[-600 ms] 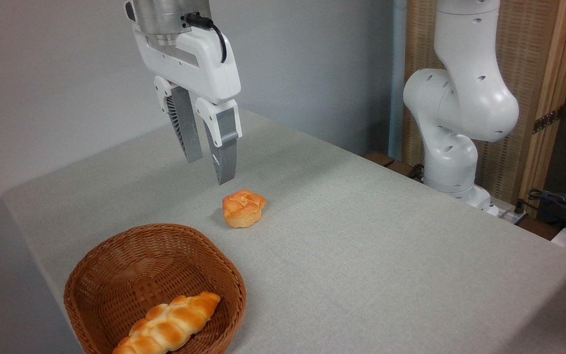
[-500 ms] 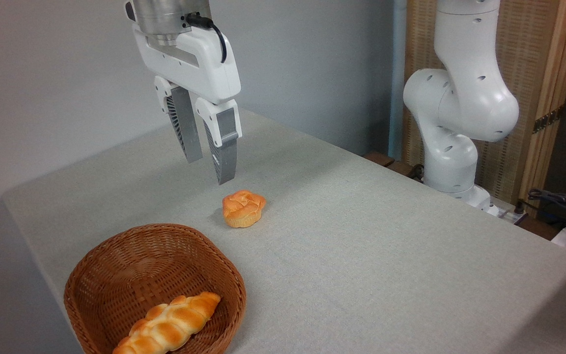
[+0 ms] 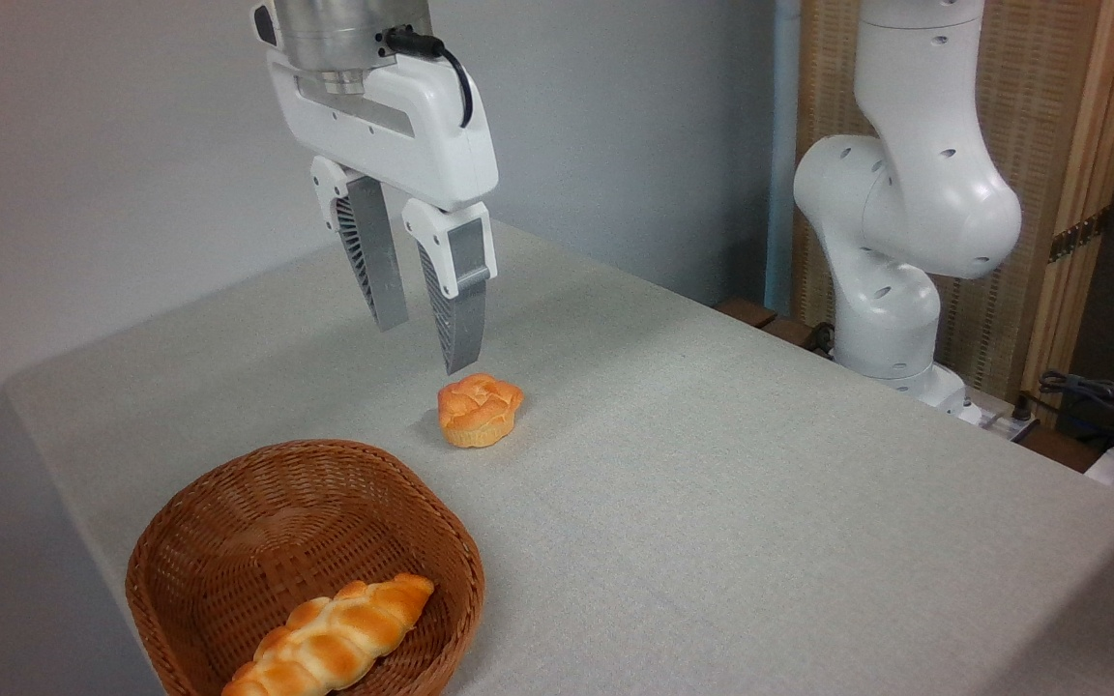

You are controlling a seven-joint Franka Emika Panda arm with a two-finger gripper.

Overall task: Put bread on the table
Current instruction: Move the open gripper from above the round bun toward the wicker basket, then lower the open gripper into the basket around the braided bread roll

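**Beside the wrong loaf: fingers poised high, nearer the camera than the bun**

High up, on the near side of the small knotted bun [image 3: 480,410], the gripper [image 3: 425,349] hangs empty, its ribbed grey fingers [image 3: 461,319] parted fully. The bread [image 3: 330,638], a long, glossy braided loaf with pointed ends, lies low in the brown wicker basket [image 3: 228,522] at the near-left corner, well apart from the gripper. Descending from this spot would end on the near side of the bun. Later, the basket's raised woven wall could snag a finger, and the loaf's slick ridges may slip. The cloth-covered counter [image 3: 712,483] looks soft and matte.
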